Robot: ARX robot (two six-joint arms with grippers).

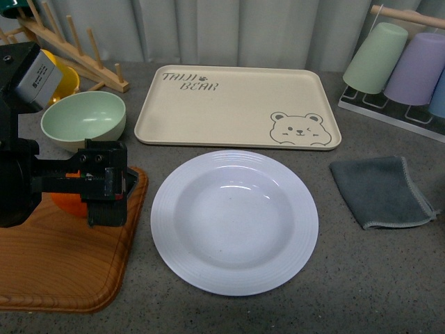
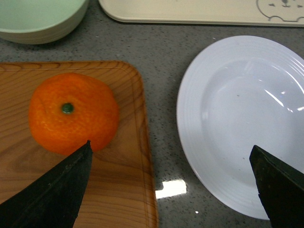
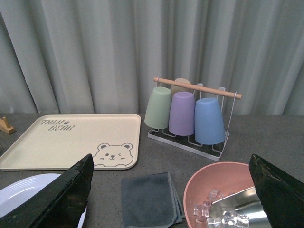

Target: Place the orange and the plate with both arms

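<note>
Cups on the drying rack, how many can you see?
4, upside down on the rack: green cup, purple cup and blue cup in a front row, and a beige cup mostly hidden behind them. Others could be hidden back there.

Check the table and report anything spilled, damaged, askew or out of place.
Nothing stands out. The orange sits whole, stem mark up, on the wooden board. The plate lies flat and empty beside the board. The grey cloth lies flat, only a little skewed.
</note>
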